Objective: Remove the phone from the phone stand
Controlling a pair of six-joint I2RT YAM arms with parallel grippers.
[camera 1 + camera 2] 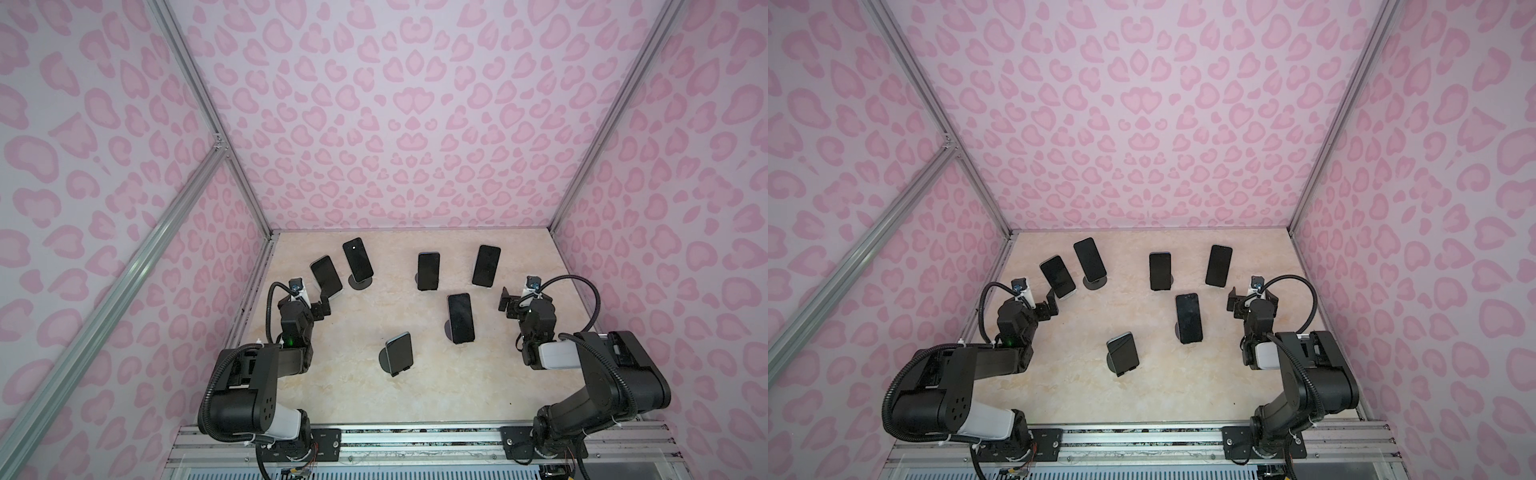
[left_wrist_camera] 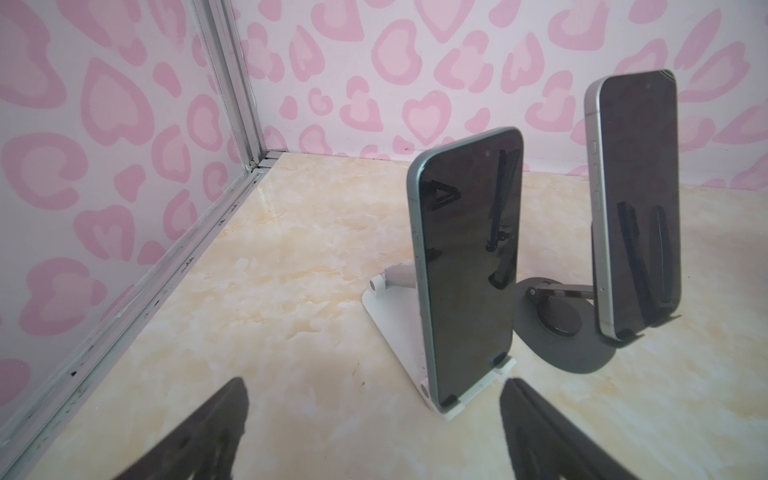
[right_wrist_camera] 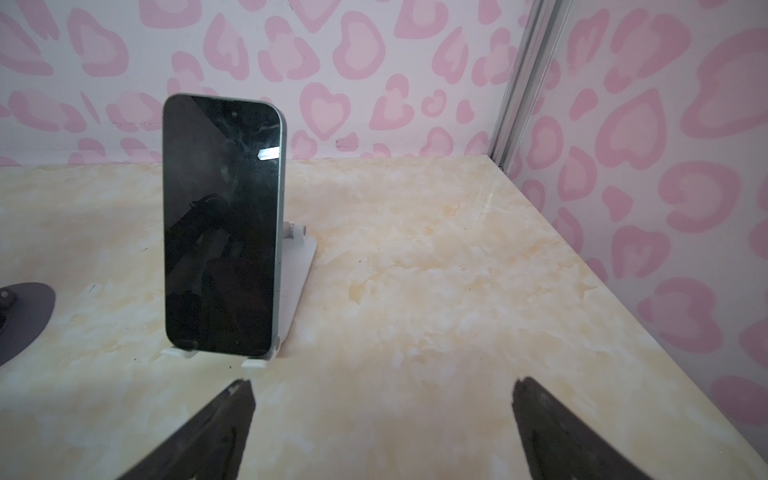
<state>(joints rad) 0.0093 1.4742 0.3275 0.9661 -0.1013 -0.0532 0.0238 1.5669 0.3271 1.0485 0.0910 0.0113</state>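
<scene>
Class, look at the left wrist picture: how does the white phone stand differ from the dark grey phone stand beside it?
The white stand has a flat rectangular base; the dark grey stand has a round disc base. The white stand's phone shows a greyish-green edge; the dark grey stand's phone shows a silvery one. Both prop a dark-screened phone upright on a front lip.

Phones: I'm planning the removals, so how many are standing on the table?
6, all propped upright in both top views: far-left phone, back-left phone, back-middle phone, back-right phone, centre-right phone, nearest phone. None appears hidden.
</scene>
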